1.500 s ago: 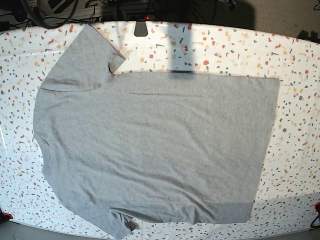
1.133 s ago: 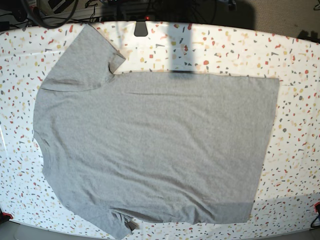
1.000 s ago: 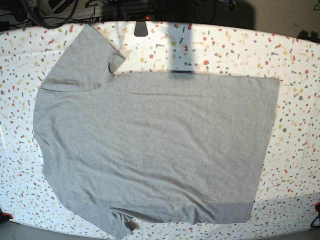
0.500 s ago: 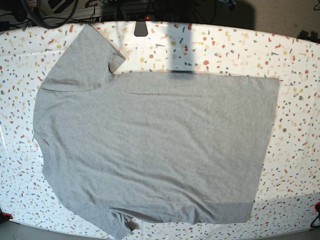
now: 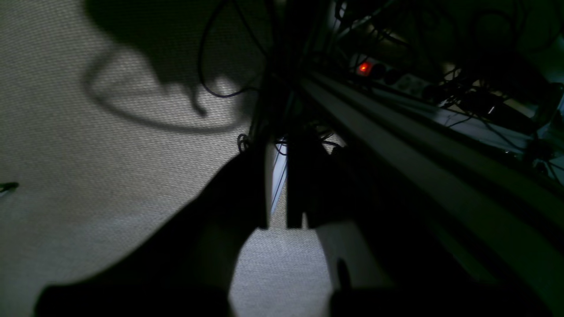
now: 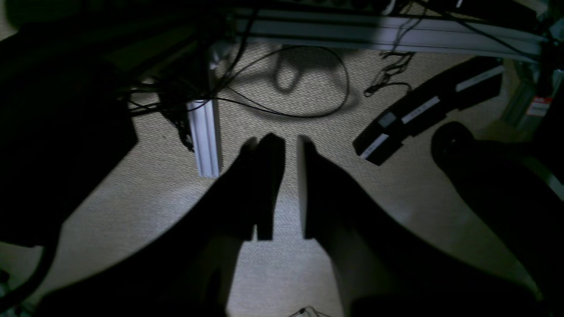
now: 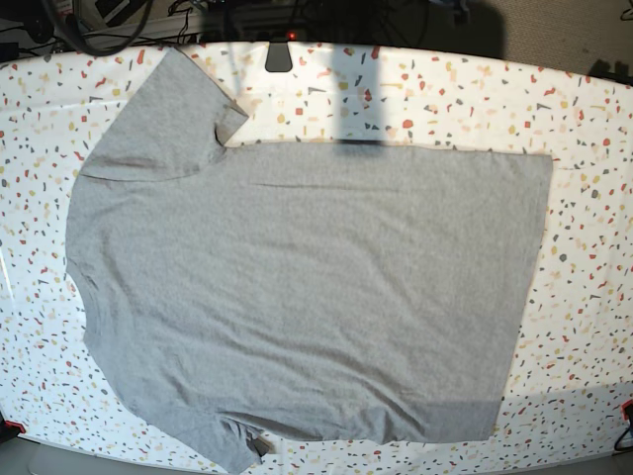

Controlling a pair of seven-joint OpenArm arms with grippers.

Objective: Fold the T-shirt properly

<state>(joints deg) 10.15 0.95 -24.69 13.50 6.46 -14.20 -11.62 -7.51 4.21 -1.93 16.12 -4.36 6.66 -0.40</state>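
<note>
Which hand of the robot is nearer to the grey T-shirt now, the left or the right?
Cannot tell. Neither hand appears in the base view with the T-shirt. The left hand and the right hand both hang over carpet, with no T-shirt in sight.

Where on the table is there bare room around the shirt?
The table is bare in a wide strip right of the T-shirt hem and a band along the far edge. The near edge is crowded: a sleeve nearly reaches it.
</note>
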